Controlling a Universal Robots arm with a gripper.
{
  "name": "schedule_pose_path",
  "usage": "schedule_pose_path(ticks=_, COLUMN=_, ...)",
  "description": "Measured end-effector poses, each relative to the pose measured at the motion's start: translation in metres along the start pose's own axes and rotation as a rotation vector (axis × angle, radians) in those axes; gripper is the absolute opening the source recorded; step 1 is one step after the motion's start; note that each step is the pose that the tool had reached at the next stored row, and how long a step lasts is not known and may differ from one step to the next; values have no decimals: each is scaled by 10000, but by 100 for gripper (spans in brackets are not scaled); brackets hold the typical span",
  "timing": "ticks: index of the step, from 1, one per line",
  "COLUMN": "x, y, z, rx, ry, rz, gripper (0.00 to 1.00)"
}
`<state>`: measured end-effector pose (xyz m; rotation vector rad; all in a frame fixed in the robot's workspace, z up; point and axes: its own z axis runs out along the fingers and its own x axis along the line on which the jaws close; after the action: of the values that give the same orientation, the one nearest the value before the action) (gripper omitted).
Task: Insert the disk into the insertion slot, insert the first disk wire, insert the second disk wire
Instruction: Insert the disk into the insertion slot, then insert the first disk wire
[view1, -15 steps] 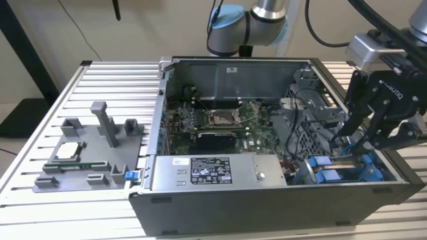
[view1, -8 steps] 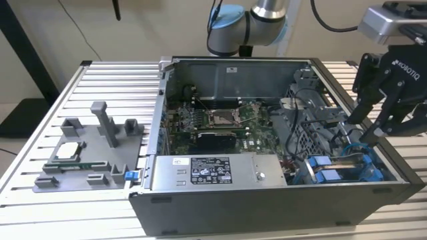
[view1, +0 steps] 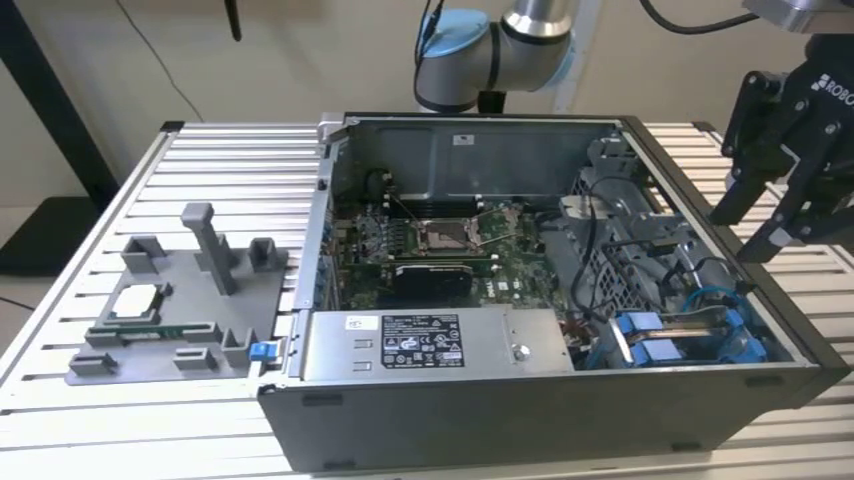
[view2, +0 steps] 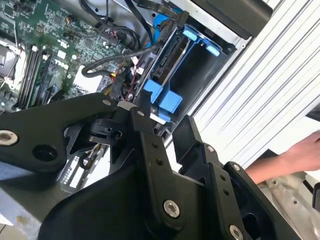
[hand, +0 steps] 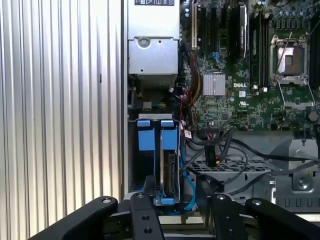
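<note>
One gripper (view1: 762, 223) hangs spread and empty above the open computer case (view1: 534, 425), over the drive bay where the disk (hand: 170, 172) stands on edge in its blue carrier (hand: 169, 139).

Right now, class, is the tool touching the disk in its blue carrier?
Apart. In the exterior view the tool hangs in the air above the computer case, with clear space between it and the disk down inside.
</note>
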<state>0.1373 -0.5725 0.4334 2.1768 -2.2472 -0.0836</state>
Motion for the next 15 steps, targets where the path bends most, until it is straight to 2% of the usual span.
schedule_pose_path(ticks=9, x=-9, y=1, z=-2, rx=0, ry=3, rz=0, gripper=100)
schedule_pose_path(ticks=15, x=-94, y=17, z=2, rx=0, ry=2, rz=1, gripper=100)
